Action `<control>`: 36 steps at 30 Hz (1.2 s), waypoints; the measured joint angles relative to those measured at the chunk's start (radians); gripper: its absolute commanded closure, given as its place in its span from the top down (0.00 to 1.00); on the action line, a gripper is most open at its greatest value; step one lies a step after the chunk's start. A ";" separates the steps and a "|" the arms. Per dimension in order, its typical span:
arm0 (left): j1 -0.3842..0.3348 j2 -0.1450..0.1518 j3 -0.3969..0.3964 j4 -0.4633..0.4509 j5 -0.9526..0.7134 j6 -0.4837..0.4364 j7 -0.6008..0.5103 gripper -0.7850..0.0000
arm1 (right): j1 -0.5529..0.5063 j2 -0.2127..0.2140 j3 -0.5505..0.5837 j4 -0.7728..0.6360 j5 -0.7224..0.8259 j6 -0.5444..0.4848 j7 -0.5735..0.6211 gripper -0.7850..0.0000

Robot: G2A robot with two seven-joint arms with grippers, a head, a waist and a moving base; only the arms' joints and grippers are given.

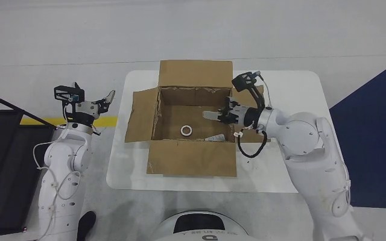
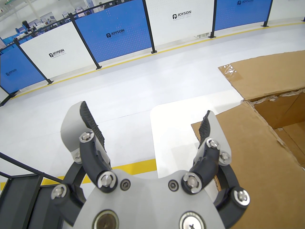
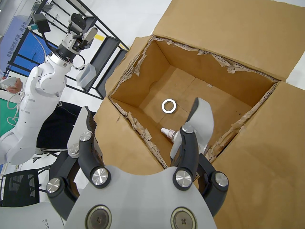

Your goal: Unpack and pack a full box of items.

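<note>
While the brown box (image 1: 192, 159) sits in the middle of the white tabletop (image 1: 289, 90) with all four flaps folded out, the top view shows a small white ring (image 1: 187, 129) lying flat on the box floor. The right hand (image 1: 211, 115) is over the right side of the box. Its fingers are apart with nothing between them. The left hand (image 1: 107, 98) is out past the left edge of the tabletop, well apart from the box. Its fingers are apart too.

From the left wrist view, the left hand (image 2: 145, 108) is wide open and holds nothing. Past its fingers lie a corner of the tabletop (image 2: 171, 129) and one flap of the box (image 2: 257, 144). A yellow line (image 2: 133, 165) runs along the floor below the hand.

From the right wrist view, the right hand (image 3: 141, 105) is wide open and empty, and it looks down into the box (image 3: 226, 36). The ring (image 3: 169, 106) lies near the middle of the box floor. A little white bottle (image 3: 168, 132) lies on its side by one wall, apart from the ring, and it shows close to one finger (image 3: 202, 115). The top edges of the box are torn and ragged. The left hand (image 3: 81, 34) shows far off, beyond the box.
</note>
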 measured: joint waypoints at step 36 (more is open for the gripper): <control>0.000 0.000 0.000 0.000 0.000 0.000 0.000 1.00 | 0.717 -0.333 -0.895 0.940 -0.256 0.311 0.202 0.45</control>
